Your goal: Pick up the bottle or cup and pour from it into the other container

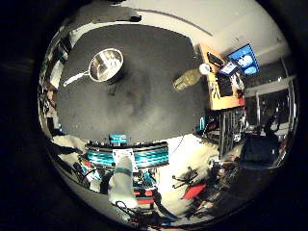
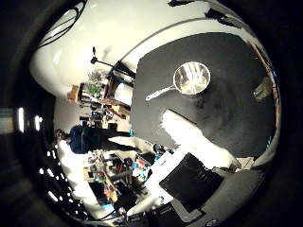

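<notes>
A metal saucepan [image 1: 106, 64] with a long handle stands on the dark table [image 1: 135, 101]. A clear bottle [image 1: 186, 80] stands upright near the table's edge, well away from the pan. The thumb side palm view shows the pan [image 2: 192, 78] and the bottle [image 2: 262, 90] too. My right hand [image 2: 189, 137] is high above the table, far from both. A white finger [image 2: 185, 130] reaches out straight over the table and holds nothing. A white finger shows in the little finger side palm view.
A wooden desk [image 1: 219, 85] with a lit monitor [image 1: 243, 61] stands just beyond the table edge by the bottle. A tripod stand [image 2: 99, 64] and room clutter lie beyond the table's other edge.
</notes>
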Controlling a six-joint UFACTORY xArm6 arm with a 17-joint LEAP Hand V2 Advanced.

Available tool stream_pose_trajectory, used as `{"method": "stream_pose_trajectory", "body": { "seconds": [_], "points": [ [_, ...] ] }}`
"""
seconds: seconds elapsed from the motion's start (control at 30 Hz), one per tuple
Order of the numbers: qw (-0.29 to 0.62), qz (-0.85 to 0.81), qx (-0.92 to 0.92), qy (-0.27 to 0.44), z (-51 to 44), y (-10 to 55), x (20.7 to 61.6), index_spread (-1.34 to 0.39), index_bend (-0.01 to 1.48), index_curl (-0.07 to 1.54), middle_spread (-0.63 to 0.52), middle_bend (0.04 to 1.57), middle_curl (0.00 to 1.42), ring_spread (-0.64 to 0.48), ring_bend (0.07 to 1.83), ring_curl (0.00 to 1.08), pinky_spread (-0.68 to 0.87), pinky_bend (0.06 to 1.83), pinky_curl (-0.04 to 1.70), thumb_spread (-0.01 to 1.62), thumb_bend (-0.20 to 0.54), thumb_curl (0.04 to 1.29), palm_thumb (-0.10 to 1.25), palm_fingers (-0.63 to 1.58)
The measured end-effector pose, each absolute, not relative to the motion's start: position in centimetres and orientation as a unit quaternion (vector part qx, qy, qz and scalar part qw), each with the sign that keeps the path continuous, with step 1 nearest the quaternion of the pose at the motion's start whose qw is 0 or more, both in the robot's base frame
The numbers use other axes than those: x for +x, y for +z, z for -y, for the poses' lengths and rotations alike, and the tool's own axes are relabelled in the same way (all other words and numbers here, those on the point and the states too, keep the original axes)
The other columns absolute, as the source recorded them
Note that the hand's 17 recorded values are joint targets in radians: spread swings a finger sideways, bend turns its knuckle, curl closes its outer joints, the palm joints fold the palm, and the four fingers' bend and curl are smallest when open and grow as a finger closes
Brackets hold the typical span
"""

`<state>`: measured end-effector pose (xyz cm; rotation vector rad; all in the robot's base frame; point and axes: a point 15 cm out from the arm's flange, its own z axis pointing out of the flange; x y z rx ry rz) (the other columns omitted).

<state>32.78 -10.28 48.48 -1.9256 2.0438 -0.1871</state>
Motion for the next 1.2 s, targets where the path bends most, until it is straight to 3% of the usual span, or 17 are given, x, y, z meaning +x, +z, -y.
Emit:
{"method": "stream_pose_trajectory", "body": {
  "seconds": [0.47, 0.63, 0.8, 1.0, 1.2],
  "points": [
    [0.25, -0.776, -0.574, -0.081, 21.9, 47.5, 34.2, -0.31, 0.18, 0.33, -0.12, 0.48, 0.41, -0.05, 0.75, 0.19, 0.37, 0.98, -0.01, 1.08, -0.024, 0.35, 0.63, 0.37],
    [0.288, -0.784, -0.545, -0.076, 25.9, 46.5, 34.5, -0.29, 0.16, 0.31, -0.1, 0.45, 0.4, -0.08, 0.9, 0.23, 0.28, 1.04, -0.01, 1.08, -0.026, 0.35, 0.58, 0.4],
    [0.306, -0.791, -0.526, -0.071, 28.8, 44.9, 35.0, -0.27, 0.18, 0.32, -0.08, 0.48, 0.41, -0.06, 0.88, 0.22, 0.28, 1.08, -0.01, 1.07, -0.026, 0.34, 0.55, 0.33],
    [0.349, -0.786, -0.499, -0.112, 32.8, 45.1, 36.3, -0.26, 0.18, 0.33, -0.07, 0.48, 0.41, -0.04, 0.86, 0.21, 0.32, 1.07, -0.01, 1.07, -0.024, 0.34, 0.54, 0.33],
    [0.362, -0.794, -0.478, -0.098, 36.2, 41.4, 36.5, -0.26, 0.17, 0.33, -0.07, 0.49, 0.41, -0.03, 0.88, 0.21, 0.32, 1.09, -0.01, 1.09, -0.024, 0.33, 0.53, 0.3]
  ]
}}
